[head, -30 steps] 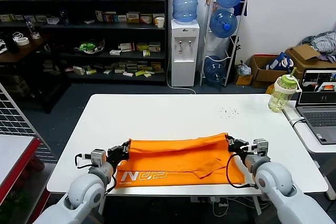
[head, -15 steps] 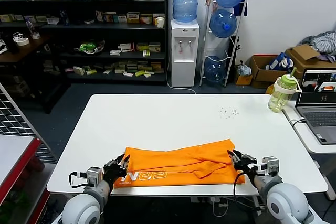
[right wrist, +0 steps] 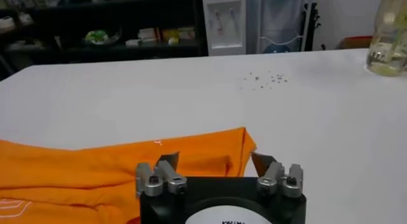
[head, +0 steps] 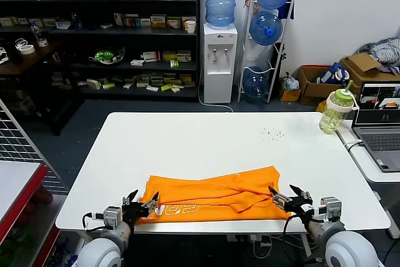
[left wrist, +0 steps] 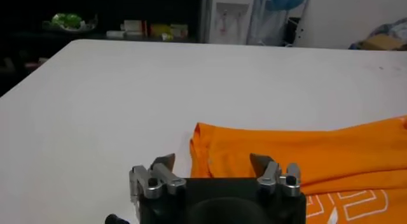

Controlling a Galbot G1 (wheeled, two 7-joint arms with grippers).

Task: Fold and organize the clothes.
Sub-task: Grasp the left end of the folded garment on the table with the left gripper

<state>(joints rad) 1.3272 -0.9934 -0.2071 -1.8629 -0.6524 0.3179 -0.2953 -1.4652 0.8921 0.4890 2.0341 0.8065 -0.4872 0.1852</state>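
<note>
On the bench [head: 206, 142] the shirt [head: 215, 195] lies folded; left end effector [head: 142, 205] and right end effector [head: 288, 197] gape empty at its ends. Fingertips may snag cloth and drag the fold loose

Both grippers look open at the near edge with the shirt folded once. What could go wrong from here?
1. The T-shirt lies close to the table's near edge; a drag toward the robot could pull it off.
2. The folded top layer is rumpled and uneven, so another fold may come out crooked.
3. The open left gripper and right gripper sit at the shirt's ends; closing low could pinch only one layer.
</note>
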